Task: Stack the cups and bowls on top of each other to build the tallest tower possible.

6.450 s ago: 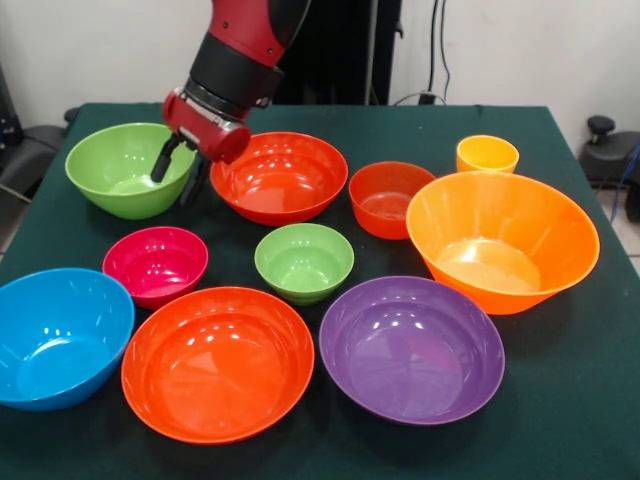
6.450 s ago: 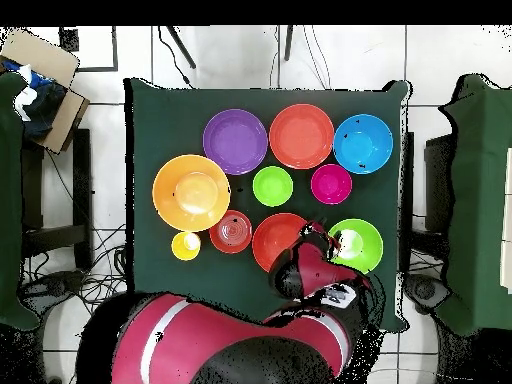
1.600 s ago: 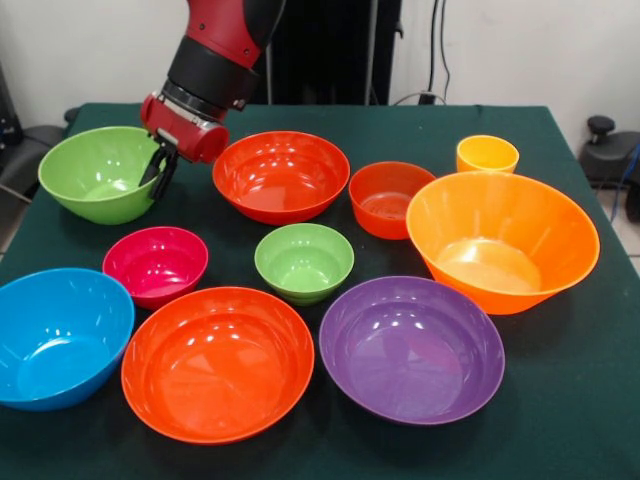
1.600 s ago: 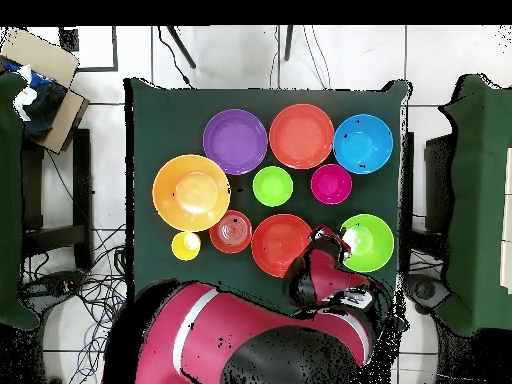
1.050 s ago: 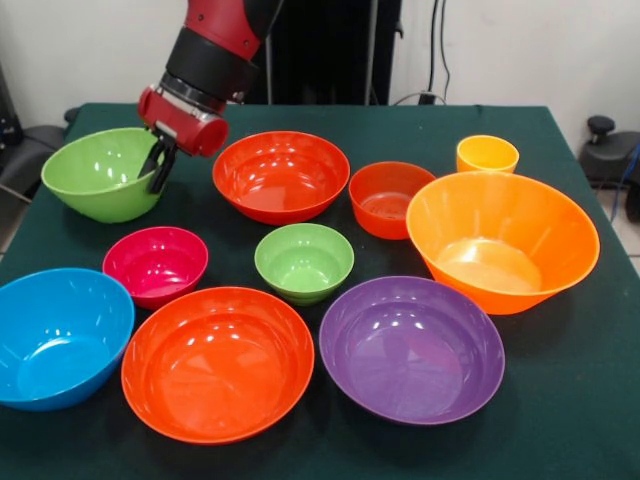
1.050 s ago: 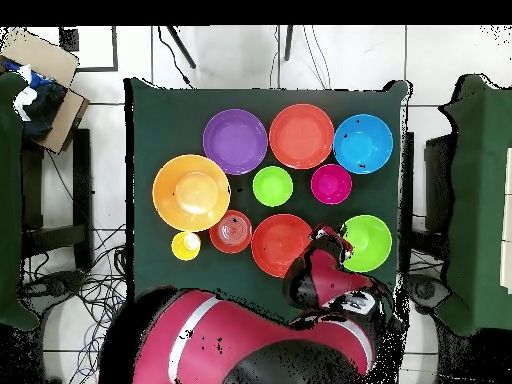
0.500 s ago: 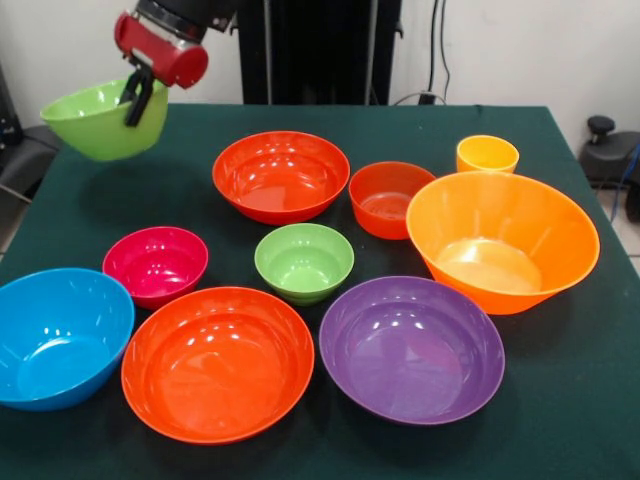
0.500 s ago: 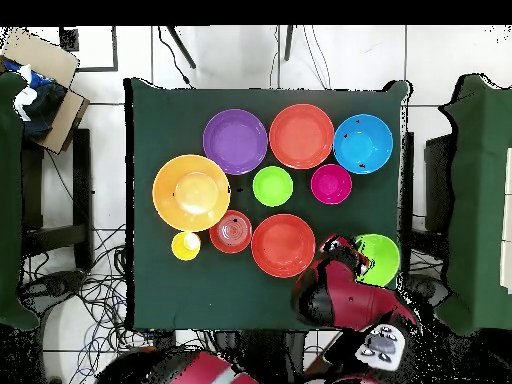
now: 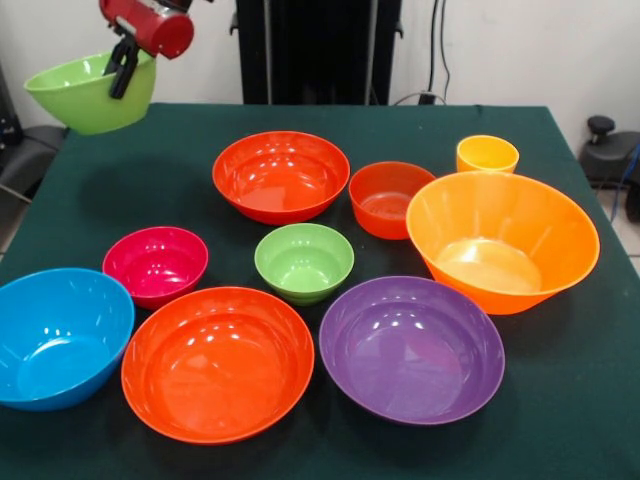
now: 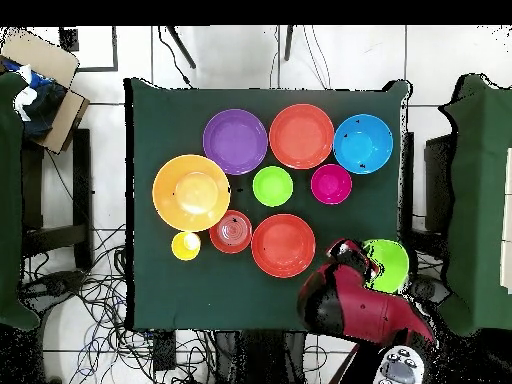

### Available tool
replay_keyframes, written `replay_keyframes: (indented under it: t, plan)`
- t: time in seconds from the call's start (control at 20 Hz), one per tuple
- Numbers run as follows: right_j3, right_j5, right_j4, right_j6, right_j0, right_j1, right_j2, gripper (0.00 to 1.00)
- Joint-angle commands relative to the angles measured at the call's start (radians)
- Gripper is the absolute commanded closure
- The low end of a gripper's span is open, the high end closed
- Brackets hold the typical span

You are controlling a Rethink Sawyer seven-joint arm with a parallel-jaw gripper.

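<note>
My gripper point(image 9: 123, 72) is shut on the rim of a medium lime green bowl point(image 9: 85, 95) and holds it high above the table's far left corner in the front view. In the overhead view the gripper point(image 10: 368, 262) and the green bowl point(image 10: 390, 264) are at the table's lower right edge. On the table stand a red-orange bowl point(image 9: 281, 175), a small red-orange bowl point(image 9: 390, 197), a yellow-orange cup point(image 9: 487, 154), a large orange bowl point(image 9: 502, 239), a small lime green bowl point(image 9: 304, 261), a magenta bowl point(image 9: 156, 264), a blue bowl point(image 9: 57, 334), a wide red-orange bowl point(image 9: 217, 361) and a purple bowl point(image 9: 412, 348).
The dark green table point(image 9: 590, 400) has bare cloth along its far edge and at its right side. Other tables draped in green stand beside the table in the overhead view point(image 10: 480, 200). A cardboard box point(image 10: 45, 85) lies off the table at the upper left.
My gripper took the lime green bowl by its rim, lifted it off the table and carried it up and out toward the table's corner.
</note>
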Motion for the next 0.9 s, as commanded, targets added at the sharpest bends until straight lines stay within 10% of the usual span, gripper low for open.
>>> replay_keyframes:
  t: [0.05, 0.9]
  plan:
    - [0.069, 0.154, -0.040, 0.002, 0.006, -0.066, 0.178, 1.00]
    - [0.114, 0.293, 0.038, 0.040, 0.016, -0.165, 0.257, 1.00]
